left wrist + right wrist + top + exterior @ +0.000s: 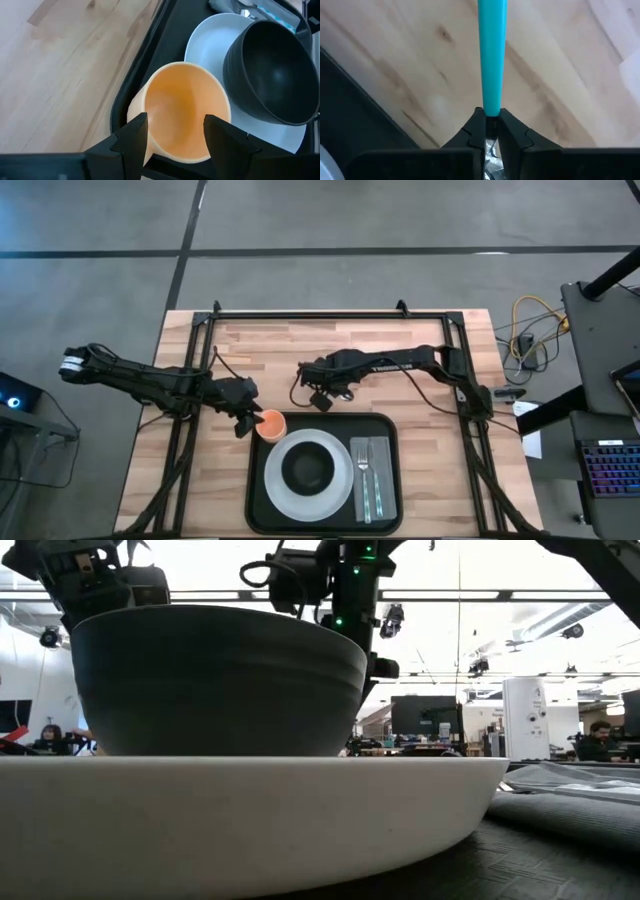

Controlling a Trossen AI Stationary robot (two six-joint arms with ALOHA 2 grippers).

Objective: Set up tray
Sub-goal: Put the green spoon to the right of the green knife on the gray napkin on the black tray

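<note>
Tray (325, 515), the large black rectangular one with rounded corners and a low rim, lies at the near middle of my wooden table (440, 360) from above, holding a white round plate (309, 472) with a dark bowl (308, 468), a grey napkin (372, 478) with cutlery; I judge it stiff, light, best gripped by its rim. At table height, the bowl (215, 680) sits on the plate (250, 820). My left gripper (175, 132) is part open at the empty orange plastic cup (180, 117) at the tray's corner; my right gripper (491, 122) is shut on a teal handle (492, 55).

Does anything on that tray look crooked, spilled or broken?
Nothing stands out. The bowl sits centred on the plate, cutlery lies straight on the napkin, and the left gripper is part open at the orange cup at the tray's corner.
</note>
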